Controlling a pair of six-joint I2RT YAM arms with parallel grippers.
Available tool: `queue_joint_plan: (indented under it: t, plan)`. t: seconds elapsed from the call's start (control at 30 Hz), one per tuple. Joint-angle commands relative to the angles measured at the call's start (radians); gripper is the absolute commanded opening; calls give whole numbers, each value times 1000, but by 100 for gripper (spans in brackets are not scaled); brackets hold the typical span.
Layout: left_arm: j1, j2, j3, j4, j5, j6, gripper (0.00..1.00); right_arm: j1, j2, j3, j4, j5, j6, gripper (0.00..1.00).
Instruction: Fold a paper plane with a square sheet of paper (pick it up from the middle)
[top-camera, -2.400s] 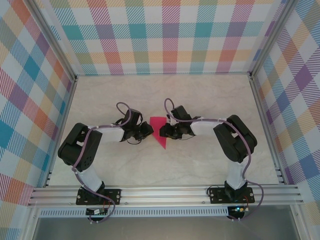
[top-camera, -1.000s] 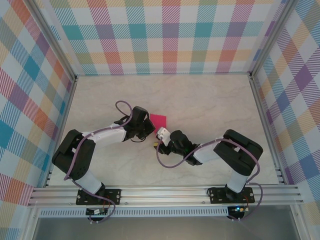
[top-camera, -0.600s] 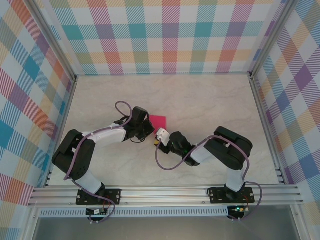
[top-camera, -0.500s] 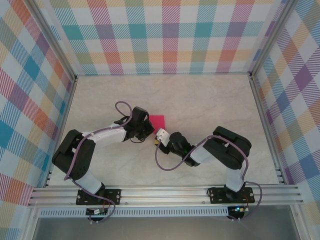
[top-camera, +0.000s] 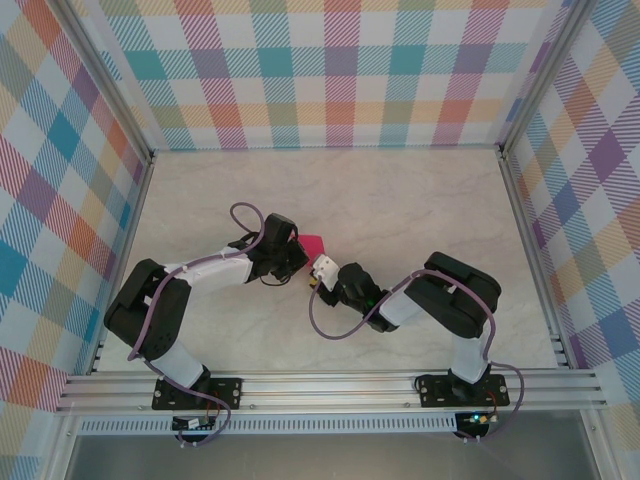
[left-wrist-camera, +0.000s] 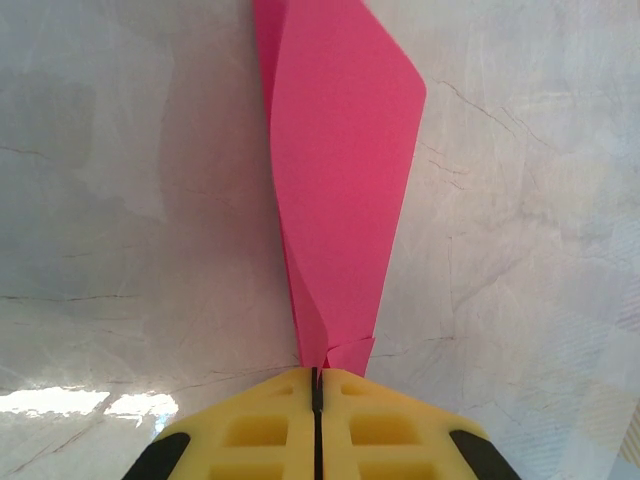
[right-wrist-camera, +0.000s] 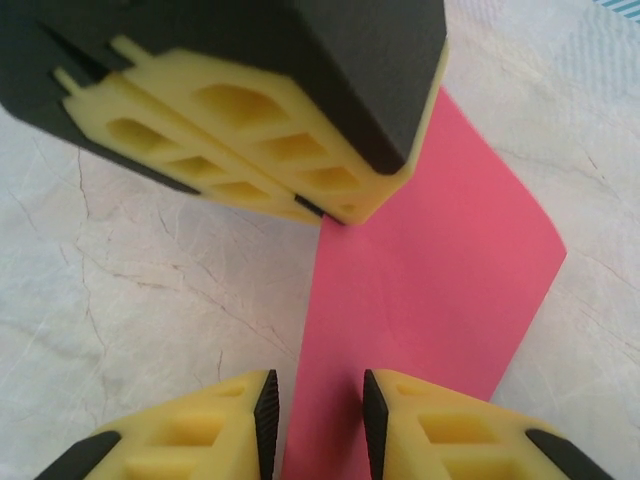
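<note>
**Marbled tabletop in a checked enclosure**

The tabletop (top-camera: 420, 200) is pale cream with faint grey veining, like marble, and the wrist views show fine dark cracks in the pattern. A back wall (top-camera: 340, 70), a left wall (top-camera: 50, 200) and a right wall (top-camera: 600, 190) stand around it, all in pastel plaid. Slanted aluminium posts (top-camera: 100, 75) mark the back corners. Ribbed aluminium rails (top-camera: 330, 385) run across the near edge.

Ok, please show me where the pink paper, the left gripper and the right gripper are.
pink paper (left-wrist-camera: 345, 170), left wrist view, middle of its folded face.
left gripper (left-wrist-camera: 317, 378), left wrist view, seam between its shut fingertips.
right gripper (right-wrist-camera: 318, 405), right wrist view, gap between its fingertips.
</note>
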Motion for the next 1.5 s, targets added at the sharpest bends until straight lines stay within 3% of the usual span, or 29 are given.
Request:
queue_joint_plan:
  t: [0.0,0.17,0.47,0.83,1.03,1.13,1.27,1.47]
  plan:
    - [-18,-22,25,-30,-5,10,7,-3,-5,32,33,-11,29,31]
    - [-18,-23,25,-32,-4,11,7,-25,-3,38,37,-39,53,29]
    - [-16,-40,24,-45,-13,18,11,-44,-3,40,8,-91,88,14]
    - [-15,-31,20,-35,-1,25,9,-53,0,79,-40,-130,158,27]
    - [-15,-32,18,-33,5,28,9,-58,8,102,-59,-127,158,25]
    - [-15,-35,18,-35,2,28,10,-61,9,101,-64,-135,170,19]
    - [-11,-54,21,-57,-26,39,16,-67,12,94,-76,-159,207,11]
    - [18,-109,9,-97,-78,54,39,-100,6,85,-98,-242,341,5]
